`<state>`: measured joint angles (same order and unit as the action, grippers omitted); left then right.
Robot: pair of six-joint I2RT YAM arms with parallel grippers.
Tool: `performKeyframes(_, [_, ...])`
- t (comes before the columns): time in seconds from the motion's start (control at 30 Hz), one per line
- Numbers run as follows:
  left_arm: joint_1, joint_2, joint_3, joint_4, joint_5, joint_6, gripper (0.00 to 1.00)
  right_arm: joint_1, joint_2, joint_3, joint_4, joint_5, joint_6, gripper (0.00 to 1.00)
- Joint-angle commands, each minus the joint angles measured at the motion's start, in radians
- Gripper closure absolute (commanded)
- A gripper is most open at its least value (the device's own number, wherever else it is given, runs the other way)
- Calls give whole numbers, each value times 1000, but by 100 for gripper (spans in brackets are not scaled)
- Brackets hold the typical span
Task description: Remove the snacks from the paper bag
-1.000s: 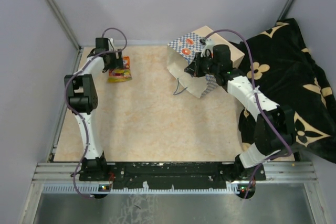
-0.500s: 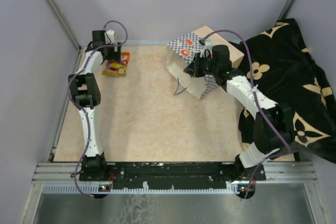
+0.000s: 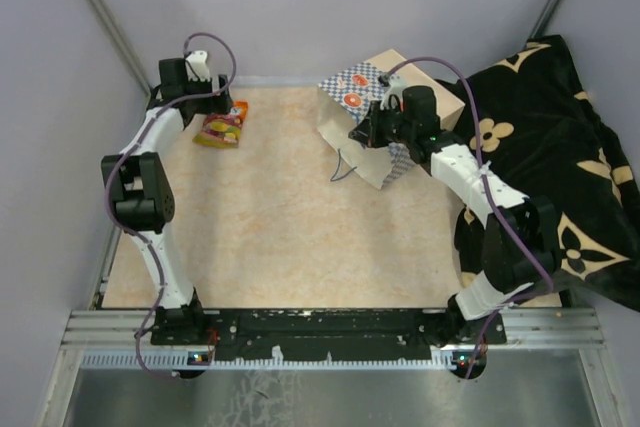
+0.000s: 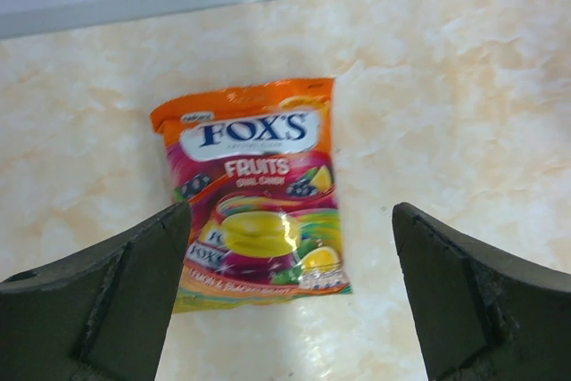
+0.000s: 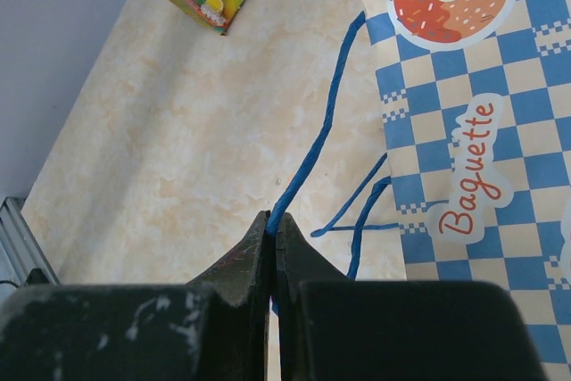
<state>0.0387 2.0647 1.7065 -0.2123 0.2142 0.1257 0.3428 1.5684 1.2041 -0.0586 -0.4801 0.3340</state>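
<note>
Left arm point(image 3: 160, 257), right arm point(image 3: 465, 172): white links, black joints; purple cables point(image 3: 432, 58) looped alongside; scuffed black jaws.

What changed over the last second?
Left arm drew back from the candy packet toward the far-left corner, jaws opening fully; the packet lies loose on the table, nudged slightly left. Unchanged: right arm jaws shut on the blue cord handle of the paper bag, bag in place.

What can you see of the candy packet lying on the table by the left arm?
The candy packet is a flat, glossy pouch, orange on top with a white Fox's logo, Fruits and fruit pictures on purple and green below. It looks sealed and lies face up on the beige marbled table near its far left corner. Only the table touches it; the left gripper hovers open, clear of it.
</note>
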Motion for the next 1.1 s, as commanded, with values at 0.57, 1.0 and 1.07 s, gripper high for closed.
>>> performKeyframes(0.57, [-45, 205, 38, 21, -36, -66, 4, 27, -31, 1, 23, 0, -7, 100])
performKeyframes(1.0, [23, 235, 37, 20, -169, 58, 3, 27, -28, -6, 26, -8, -13, 100])
performKeyframes(1.07, [35, 237, 43, 22, -166, 78, 3, 27, -28, -9, 29, -9, -13, 100])
